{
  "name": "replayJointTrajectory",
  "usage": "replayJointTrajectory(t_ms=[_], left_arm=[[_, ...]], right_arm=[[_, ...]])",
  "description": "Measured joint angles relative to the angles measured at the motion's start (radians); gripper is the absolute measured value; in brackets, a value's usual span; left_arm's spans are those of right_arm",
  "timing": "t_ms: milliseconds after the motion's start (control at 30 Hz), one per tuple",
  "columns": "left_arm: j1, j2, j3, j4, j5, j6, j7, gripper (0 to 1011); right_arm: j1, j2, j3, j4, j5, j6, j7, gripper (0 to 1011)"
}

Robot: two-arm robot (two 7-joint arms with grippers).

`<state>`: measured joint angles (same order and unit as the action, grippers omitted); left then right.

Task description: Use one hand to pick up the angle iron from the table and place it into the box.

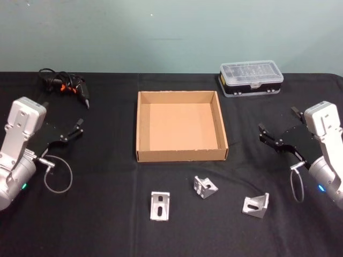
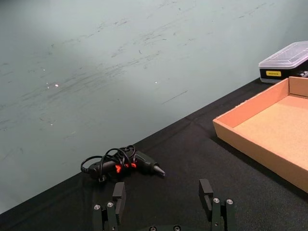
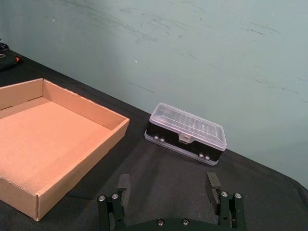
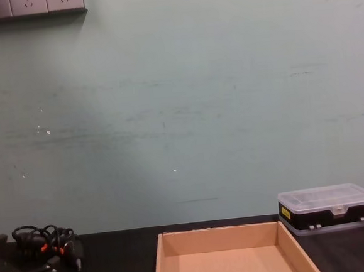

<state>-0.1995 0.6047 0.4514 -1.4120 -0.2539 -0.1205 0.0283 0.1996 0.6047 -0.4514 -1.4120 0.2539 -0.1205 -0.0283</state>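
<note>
On the table (image 1: 107,230), the box (image 1: 182,155) sits centred; my left gripper (image 2: 162,190) and right gripper (image 3: 167,183) flank it, fingers spread, empty. The middle angle iron (image 1: 205,187) lies near the box's front wall, tilted; I reckon pinching its slanted face could squirt it loose.

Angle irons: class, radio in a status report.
Left gripper open, right gripper open, both idle beside box. Three angle irons on table, none boxed. Nothing blocking.
</note>
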Motion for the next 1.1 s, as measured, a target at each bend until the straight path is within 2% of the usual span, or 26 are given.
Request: replayJointTrajectory(t_ms=[1100], left_arm=[[0.0, 0.0, 0.0, 0.0, 0.0, 0.0, 0.0, 1000]], right_arm=[[0.0, 0.0, 0.0, 0.0, 0.0, 0.0, 0.0, 1002]])
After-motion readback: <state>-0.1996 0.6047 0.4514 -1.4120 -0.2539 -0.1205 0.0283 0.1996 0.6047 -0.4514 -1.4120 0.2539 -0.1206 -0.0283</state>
